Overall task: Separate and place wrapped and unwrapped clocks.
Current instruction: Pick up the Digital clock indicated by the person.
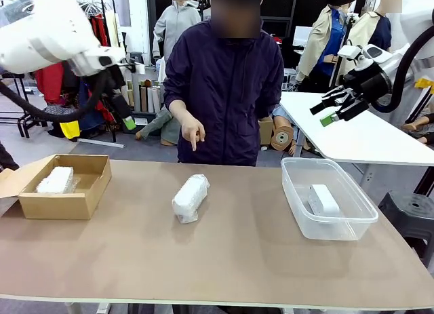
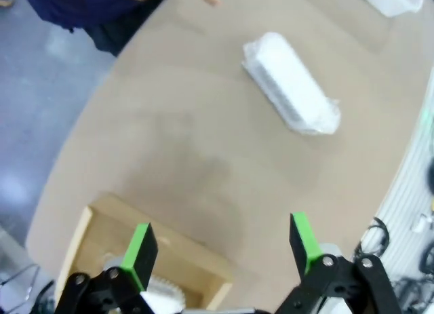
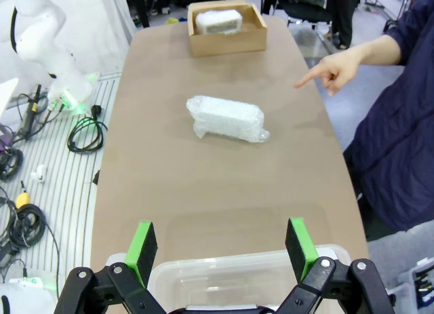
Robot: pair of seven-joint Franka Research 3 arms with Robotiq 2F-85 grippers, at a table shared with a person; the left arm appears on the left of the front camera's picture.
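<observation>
Nearest to us, both arms are raised over the table (image 1: 237,266) and carry nothing. The left gripper (image 2: 222,247) has its green pads spread wide over the near corner of the cardboard box (image 1: 64,195) at the left end. The right gripper (image 3: 221,247) is just as wide apart above the near rim of the clear tub (image 1: 352,222) at the right end. We judge that the right arm waits over its own container while the left arm moves over its own, so that either can reach the middle.

Farther in, three clocks lie across the table. In the box rests a wrapped clock (image 1: 55,180), lying flat with its long axis roughly near to far. In the tub lies the bare white clock (image 1: 323,199), also flat, its length near to far and its near end turned a little to the right. So the box takes wrapped ones and the tub unwrapped ones.

Between them, well apart from both, the loose bubble-wrapped bundle (image 1: 190,198) lies on the bare tabletop. Its long axis runs from near left to far right, and its twisted wrap ends point along that line. We judge that it belongs in the box. A grip across its short width would suit the open jaws, though the slack wrap could slip.

At the far edge, the person's hand (image 1: 192,132) hangs above the table with a finger pointing down toward that bundle, not touching it.
</observation>
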